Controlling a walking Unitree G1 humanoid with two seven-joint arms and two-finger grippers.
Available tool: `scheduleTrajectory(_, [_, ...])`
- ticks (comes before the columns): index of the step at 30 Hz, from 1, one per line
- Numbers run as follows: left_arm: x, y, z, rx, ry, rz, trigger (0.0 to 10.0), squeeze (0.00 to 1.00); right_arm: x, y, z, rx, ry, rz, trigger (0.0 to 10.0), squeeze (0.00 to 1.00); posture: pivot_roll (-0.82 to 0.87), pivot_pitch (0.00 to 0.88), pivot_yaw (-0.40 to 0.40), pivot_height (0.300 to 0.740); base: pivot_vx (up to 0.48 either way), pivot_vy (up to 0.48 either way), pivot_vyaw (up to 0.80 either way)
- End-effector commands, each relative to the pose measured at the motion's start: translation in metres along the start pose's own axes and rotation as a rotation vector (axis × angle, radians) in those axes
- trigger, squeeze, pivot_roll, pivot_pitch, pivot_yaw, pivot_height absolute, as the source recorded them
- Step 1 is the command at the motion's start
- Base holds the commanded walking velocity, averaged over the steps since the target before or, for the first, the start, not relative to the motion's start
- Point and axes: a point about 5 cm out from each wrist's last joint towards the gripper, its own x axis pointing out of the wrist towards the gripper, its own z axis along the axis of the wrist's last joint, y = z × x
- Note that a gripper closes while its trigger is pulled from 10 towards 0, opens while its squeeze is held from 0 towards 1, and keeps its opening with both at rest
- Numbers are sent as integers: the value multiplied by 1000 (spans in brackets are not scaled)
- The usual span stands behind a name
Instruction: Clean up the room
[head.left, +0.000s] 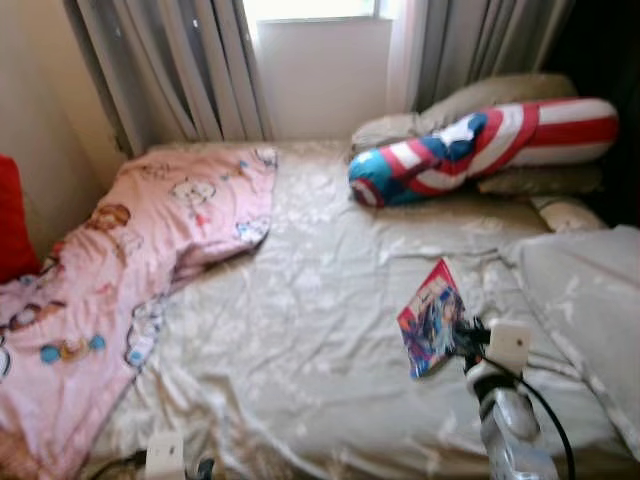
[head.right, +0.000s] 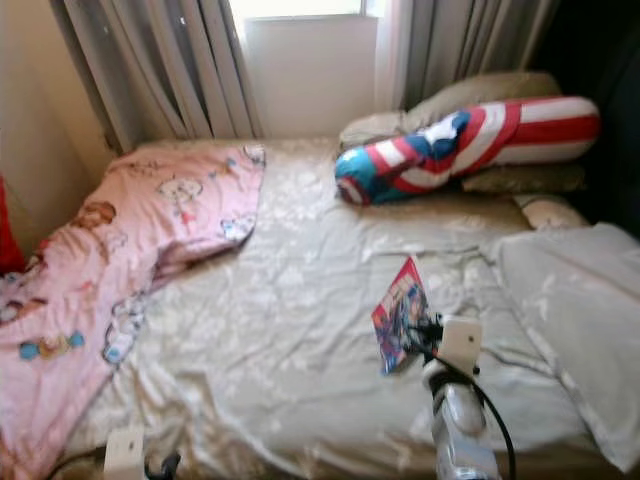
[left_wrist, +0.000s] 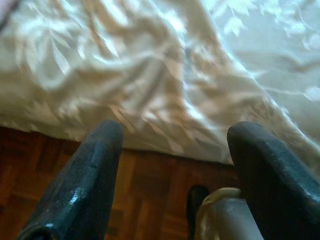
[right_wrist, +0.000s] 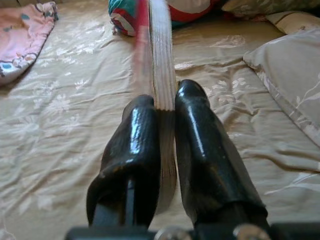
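Your right gripper (right_wrist: 166, 100) is clenched on the comic book (head.left: 432, 318), held above the bed (head.left: 300, 330) near its front edge. Your left gripper (left_wrist: 172, 145) hangs released at the bed's front edge.

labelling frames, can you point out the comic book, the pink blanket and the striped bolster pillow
comic book (head.left: 432, 318), left eye view, middle of its cover
pink blanket (head.left: 150, 235), left eye view, its upper fold
striped bolster pillow (head.right: 470, 140), right eye view, its red-and-white middle
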Motion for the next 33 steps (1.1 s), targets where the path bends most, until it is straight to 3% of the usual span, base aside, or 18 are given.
scheduleTrajectory(1, [1,7,1,36,14,2,10000,0,9,9,15,1,-60,34,10000,0,-45,0,23,706,0,-274,0])
scheduleTrajectory(19, [4,-6,8,38,7,-36,10000,0,25,10,39,9,-117,56,10000,0,-98,0,17,706,0,-29,0])
scheduleTrajectory(23, [2,-13,1,46,21,-58,10000,0,20,-4,37,-6,-118,15,10000,0,-119,0,7,706,0,0,0])
scheduleTrajectory(33, [0,-18,-2,44,14,-78,10000,0,16,-21,49,-36,-156,-24,10000,0,-127,33,-4,706,0,-182,0])
